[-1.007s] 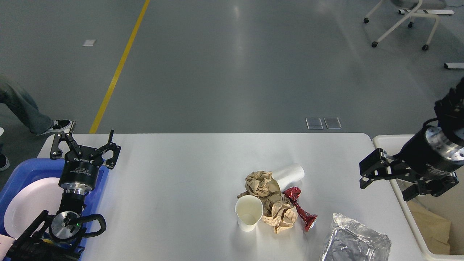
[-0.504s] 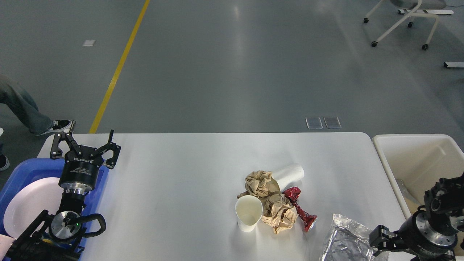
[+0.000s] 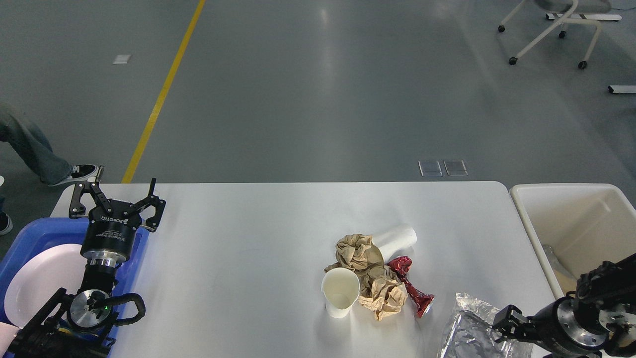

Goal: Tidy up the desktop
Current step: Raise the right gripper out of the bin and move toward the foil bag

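Your left gripper (image 3: 117,196) hangs over the far left corner of the desktop (image 3: 248,258), jaws spread wide and empty, above the blue tray (image 3: 30,233) holding a white plate (image 3: 39,278). Your right gripper (image 3: 504,325) is low over the surface's near right edge, just above the crumpled foil container (image 3: 472,328); you cannot tell how its jaws stand. Mid-surface lie an upright paper cup (image 3: 340,292), crumpled brown paper (image 3: 370,273) and a red wrapper (image 3: 412,288). The cream bin (image 3: 571,219) stands beside the right edge.
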You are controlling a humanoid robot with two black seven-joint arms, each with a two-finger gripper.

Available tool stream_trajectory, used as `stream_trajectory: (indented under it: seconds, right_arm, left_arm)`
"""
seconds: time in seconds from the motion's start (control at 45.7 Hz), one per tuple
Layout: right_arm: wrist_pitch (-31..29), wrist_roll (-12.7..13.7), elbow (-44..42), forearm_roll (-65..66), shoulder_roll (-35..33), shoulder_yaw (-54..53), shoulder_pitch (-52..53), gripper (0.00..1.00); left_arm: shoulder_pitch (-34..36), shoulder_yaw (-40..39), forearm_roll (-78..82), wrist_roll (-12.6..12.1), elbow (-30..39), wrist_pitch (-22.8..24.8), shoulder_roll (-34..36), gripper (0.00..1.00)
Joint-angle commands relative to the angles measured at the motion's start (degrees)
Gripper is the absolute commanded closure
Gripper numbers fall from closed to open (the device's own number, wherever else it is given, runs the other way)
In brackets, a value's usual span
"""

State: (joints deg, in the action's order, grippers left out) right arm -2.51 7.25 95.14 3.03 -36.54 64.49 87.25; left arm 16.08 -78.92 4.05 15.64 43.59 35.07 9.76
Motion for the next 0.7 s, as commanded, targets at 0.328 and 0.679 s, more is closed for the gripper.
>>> stream_trajectory:
  seconds: [0.328,0.679]
  right_arm:
    - [-12.3,1.2,0.6,-10.1,12.3,1.2,19.1,0.15]
    - [-43.0,2.2,0.6,-9.9,15.1,14.5,55.7,0.15]
  left_arm:
    - [0.0,0.0,0.0,0.0,0.0,0.0,0.0,0.04]
    - [0.0,0.0,0.0,0.0,0.0,0.0,0.0,0.04]
